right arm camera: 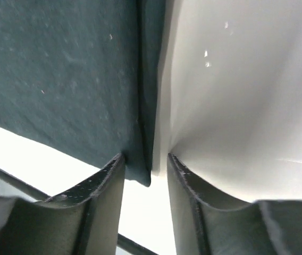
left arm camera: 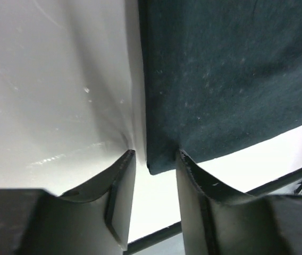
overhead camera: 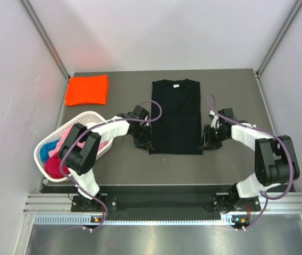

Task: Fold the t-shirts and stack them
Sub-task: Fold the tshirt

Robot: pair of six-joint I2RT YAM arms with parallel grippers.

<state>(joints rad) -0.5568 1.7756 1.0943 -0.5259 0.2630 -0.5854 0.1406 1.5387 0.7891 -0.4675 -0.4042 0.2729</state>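
Note:
A black t-shirt (overhead camera: 175,114) lies flat mid-table, folded into a long strip, with a small label at the neck at the far end. My left gripper (overhead camera: 144,142) is at its near left corner and my right gripper (overhead camera: 206,142) at its near right corner. In the left wrist view the left gripper (left arm camera: 155,155) is open, the black t-shirt's corner (left arm camera: 161,159) hanging between its fingers. In the right wrist view the right gripper (right arm camera: 144,158) is open too, straddling the black t-shirt's corner (right arm camera: 140,170). A folded orange t-shirt (overhead camera: 87,90) lies at the far left.
A white lattice basket (overhead camera: 91,116) stands at the left edge beside my left arm. It holds pink, magenta and blue t-shirts (overhead camera: 52,155). Pale walls close the table on the left, right and far sides.

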